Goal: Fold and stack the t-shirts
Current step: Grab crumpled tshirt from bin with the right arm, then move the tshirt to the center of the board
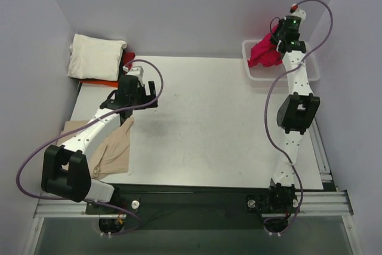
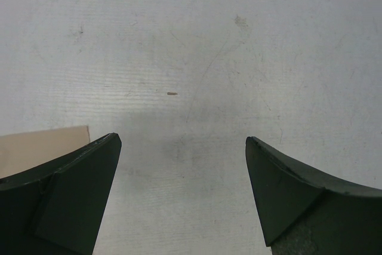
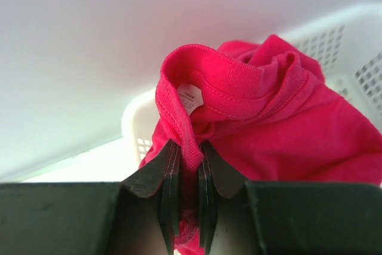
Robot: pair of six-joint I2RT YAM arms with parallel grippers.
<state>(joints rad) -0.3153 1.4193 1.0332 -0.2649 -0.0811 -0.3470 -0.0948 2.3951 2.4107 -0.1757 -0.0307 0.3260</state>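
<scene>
You'll find the folded cream-white cloth t-shirt (image 1: 95, 57) lying on the folded orange-red cloth t-shirt (image 1: 98, 81) at 10 o'clock on the white table (image 1: 215, 123), with the left gripper (image 2: 184, 140) over bare table just in front of that stack. The rumpled tan-beige cloth t-shirt (image 1: 113, 150) lies at 8 o'clock, partly under the left arm. At 2 o'clock sits the white plastic lattice basket (image 1: 310, 76), with the bunched crimson-red cloth t-shirt (image 1: 262, 55) over its far left corner, pinched in the right gripper (image 3: 190, 153).

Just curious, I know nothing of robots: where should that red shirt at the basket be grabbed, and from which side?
By the collar, probably from above. On the red shirt it stands up as a thick stitched rim above the crumpled cloth at the basket; the right gripper pinches it there.
</scene>
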